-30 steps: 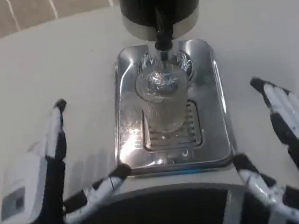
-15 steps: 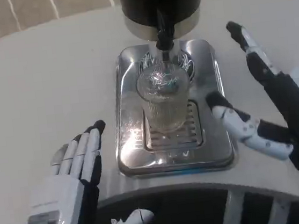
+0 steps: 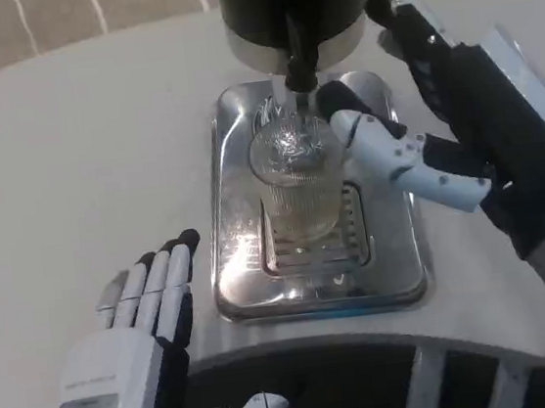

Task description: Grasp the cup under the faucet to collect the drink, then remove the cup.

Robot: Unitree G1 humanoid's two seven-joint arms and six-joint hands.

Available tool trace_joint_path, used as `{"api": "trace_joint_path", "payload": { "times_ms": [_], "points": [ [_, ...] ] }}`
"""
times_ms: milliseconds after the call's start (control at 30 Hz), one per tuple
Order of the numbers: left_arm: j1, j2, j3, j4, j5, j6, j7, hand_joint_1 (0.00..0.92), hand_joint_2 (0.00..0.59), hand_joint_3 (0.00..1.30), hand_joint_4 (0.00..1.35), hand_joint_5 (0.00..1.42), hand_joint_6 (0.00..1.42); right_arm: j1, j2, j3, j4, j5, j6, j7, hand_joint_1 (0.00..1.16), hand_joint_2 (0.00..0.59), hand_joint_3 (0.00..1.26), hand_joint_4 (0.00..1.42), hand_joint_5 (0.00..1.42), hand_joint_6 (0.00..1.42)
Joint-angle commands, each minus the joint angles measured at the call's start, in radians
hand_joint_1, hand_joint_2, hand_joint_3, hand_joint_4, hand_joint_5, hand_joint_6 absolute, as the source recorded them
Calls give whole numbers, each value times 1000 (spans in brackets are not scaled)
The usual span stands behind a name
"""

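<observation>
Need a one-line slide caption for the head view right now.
Right robot hand open beside the ribbed clear glass cup on the shiny steel drip tray under the black faucet; left robot hand is held open above the white table.

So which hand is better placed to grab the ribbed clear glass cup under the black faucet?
Right. The right hand is open right beside the ribbed clear glass cup, thumb almost at its rim, while the left hand is held raised near the table edge.

Both hands [image 3: 123, 364] [image 3: 461, 133] with spread fingers [image 3: 158, 281]

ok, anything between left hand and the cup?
Head view: bare white table, then the drip tray's shiny left rim lies between the left hand and the cup.
</observation>
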Motion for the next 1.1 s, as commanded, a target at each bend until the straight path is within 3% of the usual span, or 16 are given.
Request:
{"api": "trace_joint_path", "payload": {
  "times_ms": [33, 367, 667, 800, 1100],
  "points": [
    [14, -4, -5, -17, 16, 19, -15, 0, 74, 0, 0, 5, 41, -38, 26, 18, 14, 54, 31, -17, 651, 461, 0, 0, 0, 0],
    [21, -7, -1, -10, 7, 27, -11, 0, 79, 0, 0, 1, 28, -110, 69, 31, 71, 154, 68, -53, 660, 458, 0, 0, 0, 0],
    [21, -8, 6, 1, -3, 33, -7, 0, 80, 0, 0, 1, 26, -152, 87, 65, 145, 197, 76, -79, 664, 458, 0, 0, 0, 0],
    [17, -7, 8, 8, -8, 33, -8, 0, 82, 0, 0, 1, 25, -175, 69, 89, 150, 190, 69, -73, 666, 458, 0, 0, 0, 0],
    [11, -10, 9, 26, -19, 33, -7, 0, 83, 0, 0, 1, 25, -209, -22, 127, 126, 182, 134, -20, 650, 457, 0, 0, 0, 0]
  ]
}}
